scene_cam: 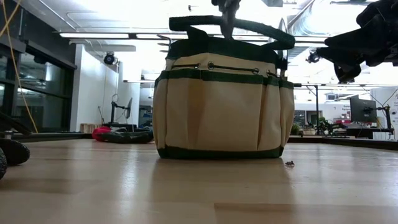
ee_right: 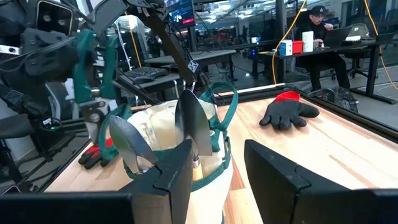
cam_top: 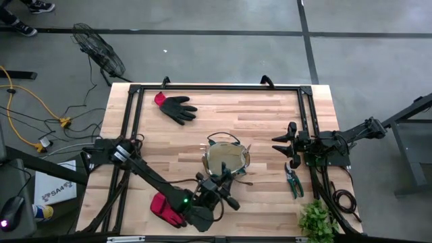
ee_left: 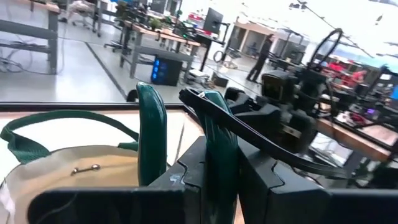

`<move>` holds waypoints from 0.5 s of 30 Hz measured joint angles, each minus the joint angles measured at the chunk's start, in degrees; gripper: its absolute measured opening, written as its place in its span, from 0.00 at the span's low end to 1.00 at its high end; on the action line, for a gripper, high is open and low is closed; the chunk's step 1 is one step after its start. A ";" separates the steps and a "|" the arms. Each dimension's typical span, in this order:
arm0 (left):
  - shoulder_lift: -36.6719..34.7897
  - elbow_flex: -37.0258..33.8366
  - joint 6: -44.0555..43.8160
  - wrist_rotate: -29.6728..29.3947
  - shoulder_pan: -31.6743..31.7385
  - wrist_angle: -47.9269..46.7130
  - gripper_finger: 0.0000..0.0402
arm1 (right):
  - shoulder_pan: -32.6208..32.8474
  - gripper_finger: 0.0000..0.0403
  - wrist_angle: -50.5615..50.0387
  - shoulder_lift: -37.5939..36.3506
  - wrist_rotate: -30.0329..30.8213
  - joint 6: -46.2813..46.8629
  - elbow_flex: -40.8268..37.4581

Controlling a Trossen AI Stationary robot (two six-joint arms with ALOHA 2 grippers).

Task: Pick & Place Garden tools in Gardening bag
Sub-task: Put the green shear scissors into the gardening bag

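Near the table's front edge, the left gripper point(cam_top: 226, 185) is clamped on green-handled pruners point(ee_left: 217, 146) beside the gardening bag point(cam_top: 226, 160). They're stiff, slick-handled, best pinched mid-handle. By the right edge, the right gripper point(cam_top: 282, 147) waits, fingers apart, empty.

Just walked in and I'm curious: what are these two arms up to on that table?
They're packing garden tools into the fabric bag. The left gripper holds green-handled pruners beside the bag, which already has two trowels in it. The right gripper waits open at the table's right side. A second pair of pruners and two gloves are not yet packed.
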 joint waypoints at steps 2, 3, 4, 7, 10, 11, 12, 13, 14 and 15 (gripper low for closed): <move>-0.01 0.00 0.02 0.00 0.63 -0.16 0.12 | 0.02 0.34 0.00 0.00 0.00 0.00 0.00; 0.00 0.00 0.02 0.01 0.98 -0.19 0.12 | 0.02 0.34 0.00 0.00 0.00 0.00 0.02; -0.02 0.00 0.00 0.01 1.28 -0.26 0.12 | 0.01 0.34 0.00 0.00 -0.01 0.00 0.01; 0.00 0.00 0.06 -0.01 2.08 -1.79 0.12 | 0.02 0.34 0.00 0.00 0.00 0.00 0.02; 0.00 0.00 0.17 -0.05 3.02 -3.25 0.12 | 0.02 0.34 0.00 0.00 0.00 0.00 0.00; 0.00 0.00 0.17 -0.06 3.30 -3.39 0.12 | 0.02 0.34 0.00 0.00 -0.01 0.00 0.01; -0.01 0.00 0.18 -0.07 3.63 -3.41 0.12 | 0.02 0.34 0.00 0.00 0.00 0.00 0.02; 0.00 0.00 0.19 -0.06 3.95 -3.43 0.12 | 0.01 0.34 0.00 0.00 0.00 0.00 0.01; -0.01 0.00 0.17 -0.06 4.25 -3.51 0.12 | 0.02 0.34 0.00 -0.01 -0.01 0.00 0.01; 0.00 0.00 0.17 -0.06 4.50 -3.74 0.12 | 0.02 0.34 0.00 0.00 0.00 0.00 0.02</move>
